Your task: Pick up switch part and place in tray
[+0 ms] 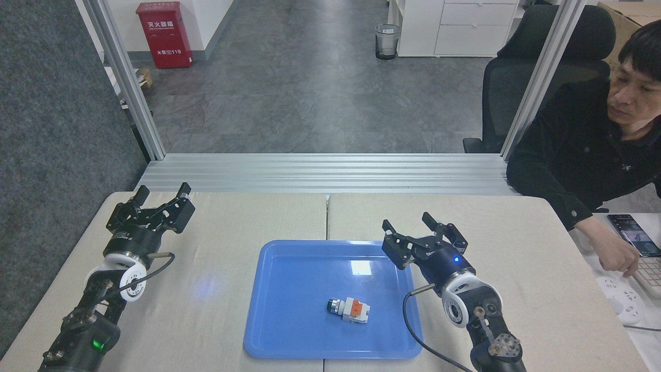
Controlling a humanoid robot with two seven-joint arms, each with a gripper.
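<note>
Two grippers, both with jaws spread wide and holding nothing: left gripper (161, 195) at left of frame above the table (516, 248), right gripper (410, 228) at the tray's upper right corner. Switch part (350, 309) lying flat inside the blue tray (289, 330), lower centre, apart from both.
</note>
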